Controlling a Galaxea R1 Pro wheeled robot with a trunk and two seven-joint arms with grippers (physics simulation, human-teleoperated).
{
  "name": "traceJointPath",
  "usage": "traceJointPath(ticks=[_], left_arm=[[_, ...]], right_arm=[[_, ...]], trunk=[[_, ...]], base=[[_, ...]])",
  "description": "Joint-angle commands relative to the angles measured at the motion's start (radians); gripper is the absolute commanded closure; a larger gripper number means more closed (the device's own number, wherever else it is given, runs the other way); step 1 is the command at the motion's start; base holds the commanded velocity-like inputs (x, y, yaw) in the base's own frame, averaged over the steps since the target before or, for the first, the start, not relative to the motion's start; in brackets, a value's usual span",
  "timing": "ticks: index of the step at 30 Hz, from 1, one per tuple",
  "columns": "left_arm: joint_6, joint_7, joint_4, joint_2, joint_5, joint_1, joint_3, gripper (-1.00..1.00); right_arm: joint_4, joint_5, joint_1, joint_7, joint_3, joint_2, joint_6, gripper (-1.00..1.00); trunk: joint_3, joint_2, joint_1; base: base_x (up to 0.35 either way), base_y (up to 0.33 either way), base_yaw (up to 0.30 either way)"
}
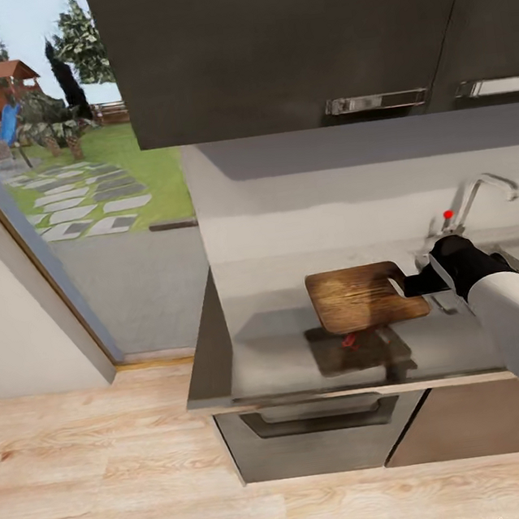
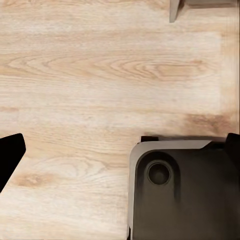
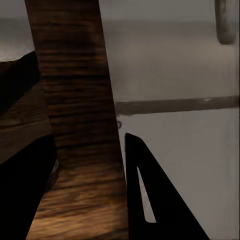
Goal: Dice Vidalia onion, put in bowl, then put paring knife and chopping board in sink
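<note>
The right gripper (image 1: 414, 282) has its fingers pinching the handle end of the chopping board (image 1: 361, 297), and the board hangs in the air above the worktop (image 1: 271, 348), casting a dark shadow on the grey surface below it. The right wrist view confirms the hold: the board's wooden handle strip (image 3: 75, 100) runs between the two dark fingers (image 3: 145, 200), which press against its sides. A small red shape under the board, near its shadow, may be the paring knife (image 1: 349, 339), though it is too small to be sure. The tap (image 1: 480, 193) with its red dot stands at the far right, and the sink basin lies just past the arm at the right edge. The step in hand looks like the last one, carrying the board toward the sink. The next move calls for swinging the board right, over the basin rim and clear of the tap, then lowering and letting go. The left wrist view looks down at the wooden floor (image 2: 100, 75); whether the left fingers are spread or closed cannot be told.
</note>
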State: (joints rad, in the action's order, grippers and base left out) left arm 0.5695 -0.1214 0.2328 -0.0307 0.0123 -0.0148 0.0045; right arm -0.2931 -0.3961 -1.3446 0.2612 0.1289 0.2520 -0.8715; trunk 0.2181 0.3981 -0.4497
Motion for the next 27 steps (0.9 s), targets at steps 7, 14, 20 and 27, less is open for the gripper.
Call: traceJointPath(ticks=[7, 14, 20, 27], left_arm=[[0.001, -0.003, 0.002, 0.000, 0.002, 0.000, 0.000, -1.00], [0.001, -0.003, 0.002, 0.000, 0.002, 0.000, 0.001, -1.00], [0.001, -0.003, 0.002, 0.000, 0.002, 0.000, 0.000, -1.00], [0.001, -0.003, 0.002, 0.000, 0.002, 0.000, 0.000, -1.00]], right_arm=[[-0.001, -0.003, -0.001, 0.007, 0.009, 0.000, -0.002, 1.00], [-0.001, -0.004, -0.001, 0.007, 0.009, 0.000, -0.001, 1.00], [-0.001, -0.004, -0.001, 0.007, 0.009, 0.001, 0.000, 1.00], [-0.001, -0.004, -0.001, 0.006, 0.009, 0.002, 0.000, 1.00]], trunk=[[0.002, 0.002, 0.000], [0.002, 0.002, 0.000], [0.002, 0.002, 0.000], [0.002, 0.002, 0.000]], base=[[-0.066, -0.253, 0.000], [-0.005, -0.250, 0.000], [0.000, -0.250, 0.000], [0.000, -0.199, 0.000]])
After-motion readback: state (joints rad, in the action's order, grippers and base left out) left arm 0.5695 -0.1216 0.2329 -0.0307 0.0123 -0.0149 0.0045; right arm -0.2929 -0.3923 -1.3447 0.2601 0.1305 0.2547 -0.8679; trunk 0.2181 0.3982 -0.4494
